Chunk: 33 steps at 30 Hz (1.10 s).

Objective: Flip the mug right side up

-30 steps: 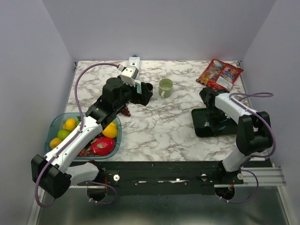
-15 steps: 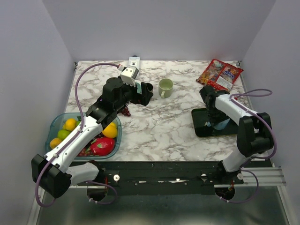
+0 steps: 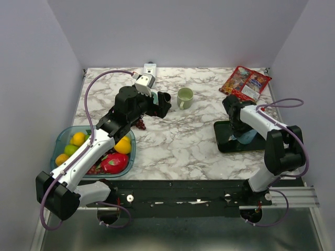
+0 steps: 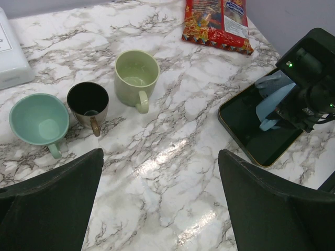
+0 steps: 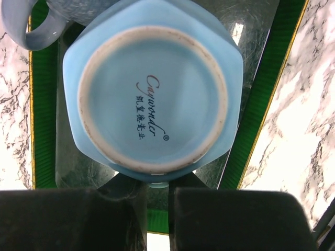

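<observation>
The light blue mug (image 5: 154,94) is bottom-up on the dark tray (image 5: 256,130), its printed base facing the right wrist camera and its handle at the bottom. My right gripper (image 5: 157,209) is shut on the mug's handle, a sliver of blue pinched between the two fingers. From the top the mug (image 3: 246,137) shows just beside the right gripper (image 3: 238,130), over the tray (image 3: 225,144). In the left wrist view the mug (image 4: 272,97) leans on the tray (image 4: 246,125). My left gripper (image 4: 159,157) hangs wide open over bare marble, far left of the mug.
Three upright mugs stand at the back: pale green (image 4: 136,76), black (image 4: 88,102) and teal (image 4: 37,119). A red snack packet (image 3: 245,82) lies at the back right, a white box (image 3: 149,69) at the back, and a fruit bowl (image 3: 63,137) at the front left.
The right gripper's fingers have drawn together onto the blue mug's handle, and more of the mug now shows beside the wrist. The left arm has not moved.
</observation>
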Each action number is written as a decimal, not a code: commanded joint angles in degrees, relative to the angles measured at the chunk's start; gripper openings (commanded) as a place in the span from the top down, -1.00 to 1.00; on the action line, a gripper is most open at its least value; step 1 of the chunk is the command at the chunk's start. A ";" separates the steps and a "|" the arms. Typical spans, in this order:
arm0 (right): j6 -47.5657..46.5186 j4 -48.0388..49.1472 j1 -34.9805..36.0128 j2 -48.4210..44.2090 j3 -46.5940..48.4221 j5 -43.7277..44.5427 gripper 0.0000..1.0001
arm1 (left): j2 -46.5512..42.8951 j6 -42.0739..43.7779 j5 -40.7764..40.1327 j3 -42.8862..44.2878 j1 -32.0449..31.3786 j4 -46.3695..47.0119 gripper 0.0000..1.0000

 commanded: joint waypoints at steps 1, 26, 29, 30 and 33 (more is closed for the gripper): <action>0.21 -2.14 0.24 -1.20 1.07 2.57 0.99 | 0.21 -0.43 1.56 -0.06 0.39 0.97 -0.98; -30.19 39.20 1.11 -41.89 -5.61 -35.55 0.99 | 1.61 -10.96 20.36 3.98 0.48 6.24 -0.98; -32.84 48.72 2.43 -44.27 -6.57 -41.10 0.99 | 1.70 -15.52 25.37 3.46 0.48 10.80 -0.98; -33.45 50.83 3.04 -44.97 -6.66 -42.33 0.99 | 1.79 -16.85 27.91 3.11 0.39 14.12 -0.98; -33.80 57.52 5.41 -45.15 -6.58 -46.20 0.99 | 2.49 -24.38 32.57 1.44 0.31 22.90 -0.98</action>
